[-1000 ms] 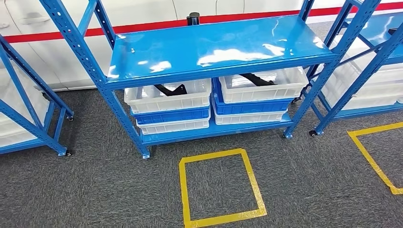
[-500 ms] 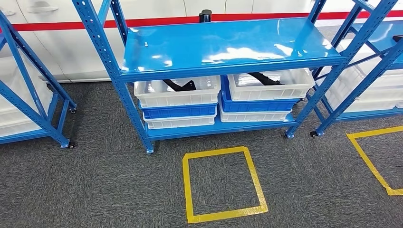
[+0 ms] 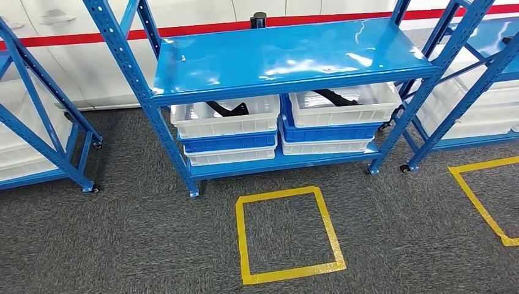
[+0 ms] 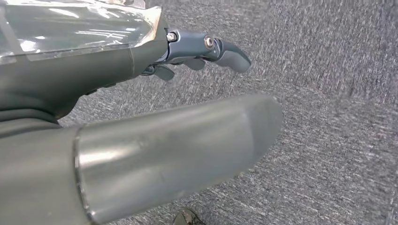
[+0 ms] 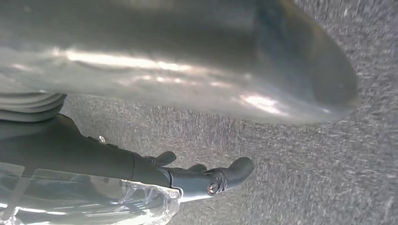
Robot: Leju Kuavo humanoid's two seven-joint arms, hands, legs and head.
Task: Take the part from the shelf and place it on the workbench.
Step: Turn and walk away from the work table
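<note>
Grey carpet [image 3: 122,245] stretches up to a blue shelf [image 3: 287,58] that stands against a white wall with a red stripe. On its lower level sit two stacks of bins, each topped by a white bin. The left white bin [image 3: 223,119] holds a black part [image 3: 227,110], and the right white bin [image 3: 343,107] holds a second black part [image 3: 333,97]. A yellow tape square [image 3: 287,236] marks the floor just in front of the shelf.

We judge the step in hand to be the approach, with nothing yet picked up. Our left hand [image 4: 202,51] hangs over the carpet with fingers loosely apart and nothing in them. Our right hand [image 5: 197,180] hangs the same way, released and empty.

To do this well we should stand squarely on the tape square, facing the bins. The reach must go in low, under the top board, since the bins sit close beneath it.

Each part lies low in its bin, half hidden by the board above. The left one seems to run lengthwise across the bin, bent near its middle. The right one slants from back left to front right. We cannot tell which end is which.
</note>
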